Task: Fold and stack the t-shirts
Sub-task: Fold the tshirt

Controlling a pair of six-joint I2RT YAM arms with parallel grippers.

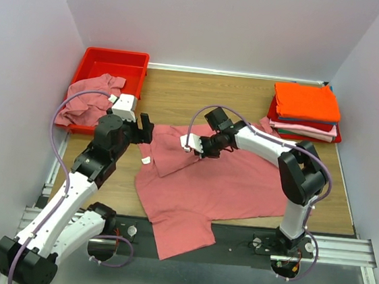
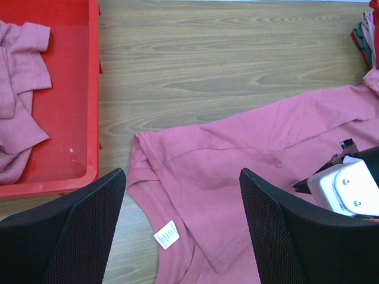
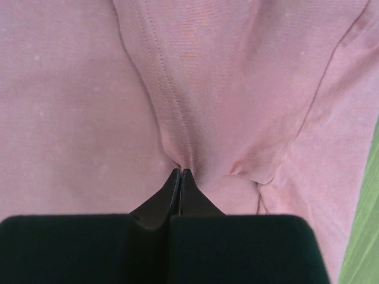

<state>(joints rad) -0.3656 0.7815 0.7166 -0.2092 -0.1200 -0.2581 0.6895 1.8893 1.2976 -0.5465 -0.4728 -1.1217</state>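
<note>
Dusty rose cotton covers the middle of the wooden desk (image 1: 181,93): one large short-sleeved t-shirt (image 1: 205,184) lies spread but rumpled, its lower part reaching past the near edge toward the arm bases. A small white neck tag (image 2: 167,235) shows at the collar, on the left side of the cloth, and creases run across the chest.

The right arm comes in from the right with its elbow bent high and its forearm stretched leftward over the shirt. The right tool (image 3: 179,174) is down on the upper part of the garment, its two fingertips pressed tight together and pinching up a little ridge of the pink fabric just beside a stitched seam. The left arm leans up and forward from the near left corner. The left tool (image 2: 182,177) hangs above the collar end of the shirt with its fingers spread wide and nothing between them.

By count: one shirt spread out, one second rose shirt (image 1: 89,97) crumpled in the red bin (image 1: 113,63) at the back left and spilling over its left rim, and one folded stack (image 1: 306,110) at the back right, bright orange on top, a thin dark layer beneath it, pale pink lower still
</note>
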